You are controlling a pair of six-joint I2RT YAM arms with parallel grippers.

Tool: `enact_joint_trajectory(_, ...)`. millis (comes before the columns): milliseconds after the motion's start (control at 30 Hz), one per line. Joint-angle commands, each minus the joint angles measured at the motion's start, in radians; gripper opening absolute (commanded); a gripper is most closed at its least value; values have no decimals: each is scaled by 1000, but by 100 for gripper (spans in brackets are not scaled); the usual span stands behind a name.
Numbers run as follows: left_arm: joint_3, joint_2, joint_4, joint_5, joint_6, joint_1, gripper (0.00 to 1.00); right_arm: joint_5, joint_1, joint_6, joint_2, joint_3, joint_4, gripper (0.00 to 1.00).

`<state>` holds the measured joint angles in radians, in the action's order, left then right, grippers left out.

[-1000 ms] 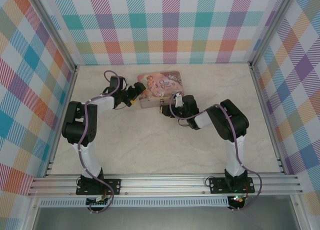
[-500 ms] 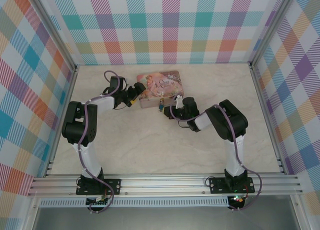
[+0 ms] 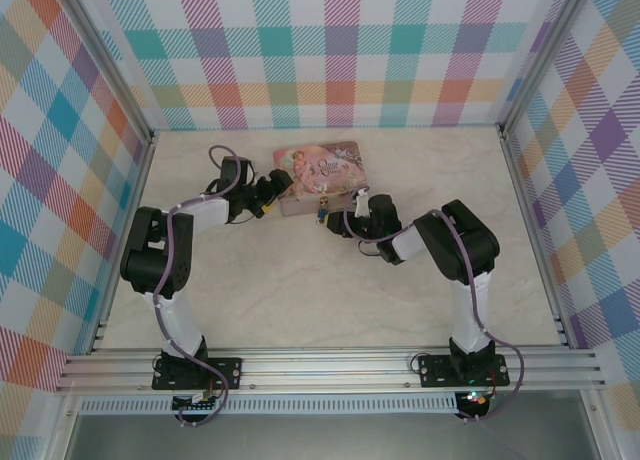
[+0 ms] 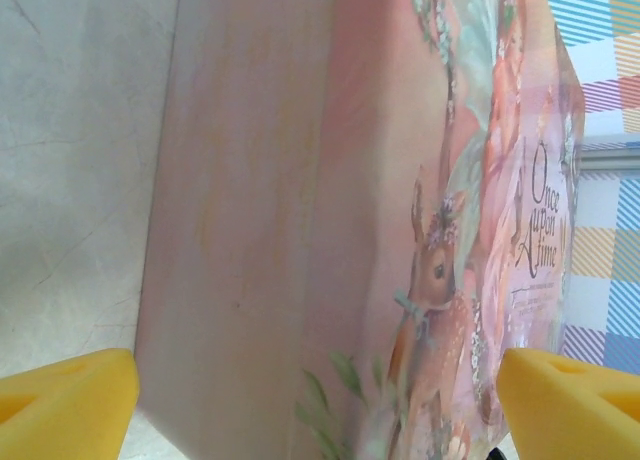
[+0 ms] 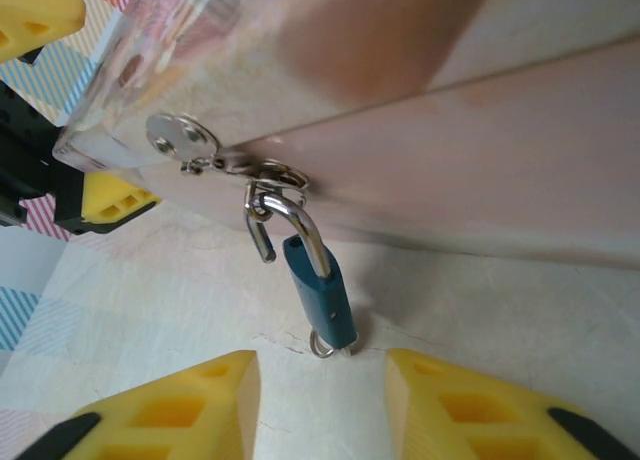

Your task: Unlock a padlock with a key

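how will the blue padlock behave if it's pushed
Probably swings rather than slides: the padlock hangs by its thin shackle from a ring on the tin. Likely light, being tiny beside the right gripper. Its smooth body may slip.

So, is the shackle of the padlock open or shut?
Open. In the right wrist view the shackle has its short end free, outside the blue body of the padlock; it hangs hooked on the ring of the tin.

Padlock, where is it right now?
In the right wrist view the padlock hangs from the ring on the pink tin, on its front wall, just beyond the open jaws of the right gripper, its bottom end by the tabletop.
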<state>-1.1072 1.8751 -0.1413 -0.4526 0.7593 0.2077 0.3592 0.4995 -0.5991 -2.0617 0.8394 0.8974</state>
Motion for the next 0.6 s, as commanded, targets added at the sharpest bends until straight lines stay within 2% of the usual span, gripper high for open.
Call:
enact_joint_trajectory(0, -5, -16, -17, -13, 5, 18, 92, 13, -9, -8, -21, 4, 23, 41)
enact_joint_trajectory(333, -23, -7, -14, -11, 9, 36, 92, 14, -8, -19, -89, 72, -17, 41)
enact_joint_trajectory(567, -35, -1, -11, -11, 11, 44, 92, 33, 6, -39, -117, 73, 7, 37)
